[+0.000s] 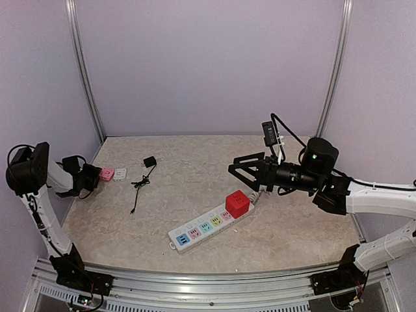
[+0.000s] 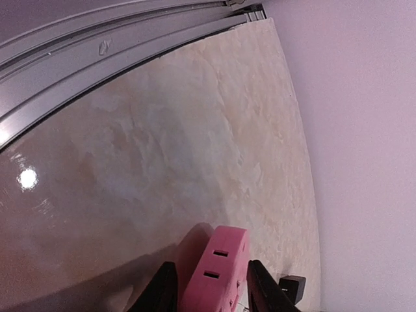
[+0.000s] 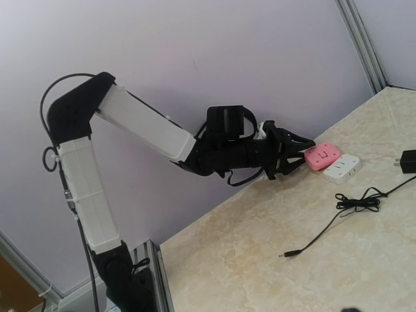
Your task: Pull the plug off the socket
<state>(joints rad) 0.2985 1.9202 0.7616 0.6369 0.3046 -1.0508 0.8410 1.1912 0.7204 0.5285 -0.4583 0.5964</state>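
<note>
Left wrist view puts the left claw (image 2: 211,268) low over the table (image 2: 162,162), its two black fingers (image 2: 162,289) set narrowly on either side of a pink block (image 2: 221,257) with two slots in its face. Whether the fingers press on the block cannot be told. Just beyond it, in the right wrist view, a flat white piece (image 3: 342,168) lies beside the pink block (image 3: 322,156), both near the left wall.

Further out, a black charger (image 1: 149,161) sits on the table with its thin black cable (image 1: 138,188) coiled and trailing toward the near edge. It lies between the left corner and the power strip (image 1: 205,227).

The power strip lies slanted near the middle front of the table, a row of pastel faces along its top. A red cube (image 1: 237,204) is plugged in at its right end, and a white cord leaves that end.

The right claw (image 1: 233,166) hangs above the table, spread wide and holding nothing, just behind and above the red cube.

Count: two arms, two claws, one power strip, one red cube, one pink block, one white piece, one charger with one cable.
</note>
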